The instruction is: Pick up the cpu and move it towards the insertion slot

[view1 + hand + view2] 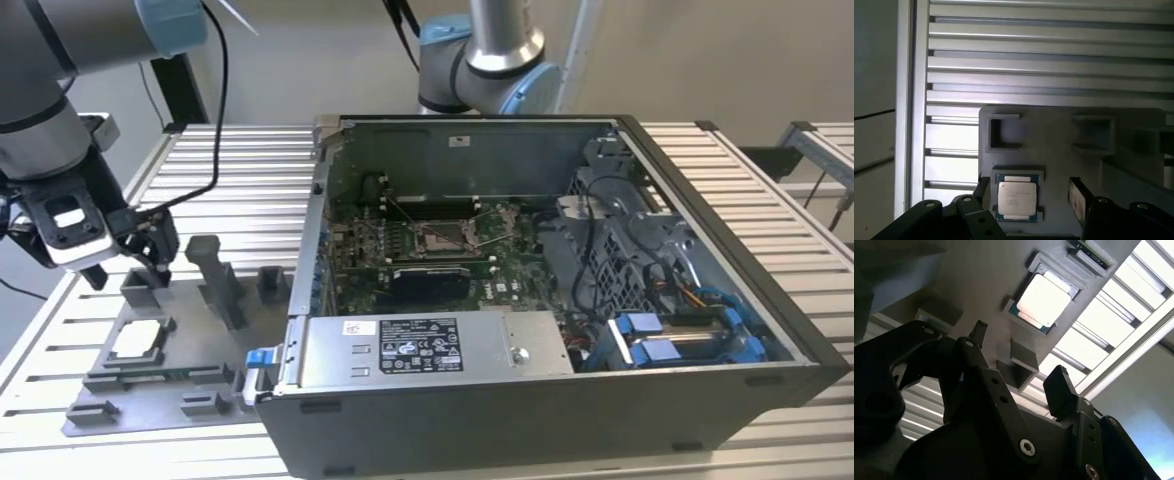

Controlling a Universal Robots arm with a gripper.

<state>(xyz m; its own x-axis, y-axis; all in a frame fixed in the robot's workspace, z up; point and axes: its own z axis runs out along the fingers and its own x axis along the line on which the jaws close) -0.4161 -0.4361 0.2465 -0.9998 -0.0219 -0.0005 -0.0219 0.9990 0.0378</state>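
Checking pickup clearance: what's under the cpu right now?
The cpu sits in a square nest on the grey fixture plate. The nest's floor beneath the chip is covered.

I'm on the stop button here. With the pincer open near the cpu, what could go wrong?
1. In the first wrist view the cpu sits nearer one finger of the open pincer than the other; closing so might nudge or tilt it.
2. Raised blocks of the grey fixture stand close by; a finger could strike one.
3. The insertion slot lies deep inside the case; its walls could catch the arm.
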